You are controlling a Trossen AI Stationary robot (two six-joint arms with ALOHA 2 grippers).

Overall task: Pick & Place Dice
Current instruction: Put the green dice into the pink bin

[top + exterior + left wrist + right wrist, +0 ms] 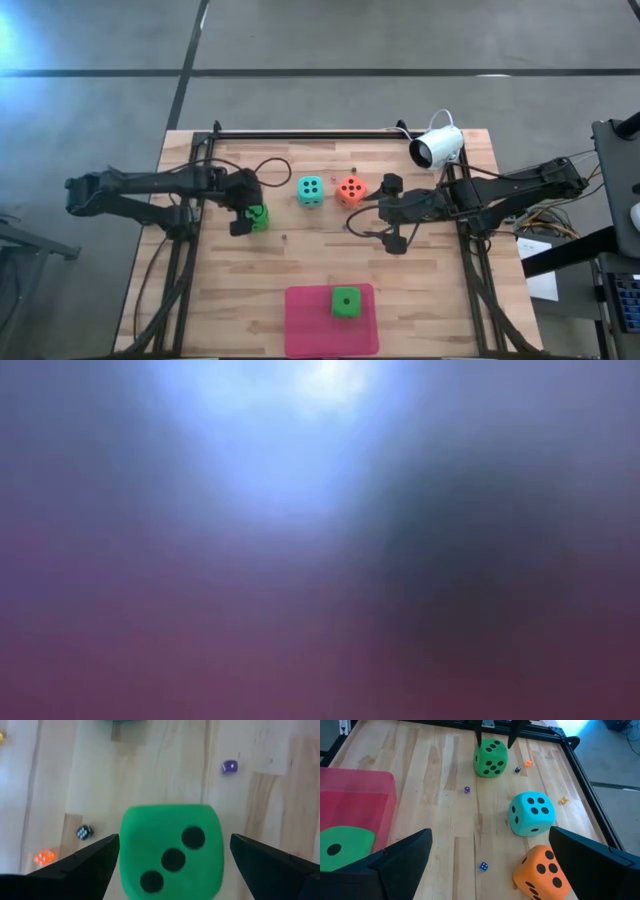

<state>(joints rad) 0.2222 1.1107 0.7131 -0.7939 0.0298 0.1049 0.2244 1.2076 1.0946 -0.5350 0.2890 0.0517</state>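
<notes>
Straddling a bright green die [258, 217] on the left part of the wooden table [300, 260], the left gripper [247, 219] has its two fingers spread wide, one on each side of the cube and not pressing it; in the left wrist view that die [171, 851] sits between the dark fingers [85, 862] with a diagonal row of three black pips on top. The right gripper [385, 212] hangs over the middle-right of the table with its fingers spread apart and nothing between them, just beside the orange-red die [350, 189]. The teal die [311, 190] stands just left of the orange-red one, the two close but apart; from the right wrist the teal die [531, 813] shows four pips on top and the orange-red die [542, 872] looks tilted. The second green die [346, 302] rests in the pink tray [310, 325] at the near edge of the table, well apart from the other three. A few tiny dice lie scattered on the wood, among them a purple one [229, 767] and a blue one [483, 866]. A white camera [437, 147] sits at the far right corner. The low view shows only a blur.
</notes>
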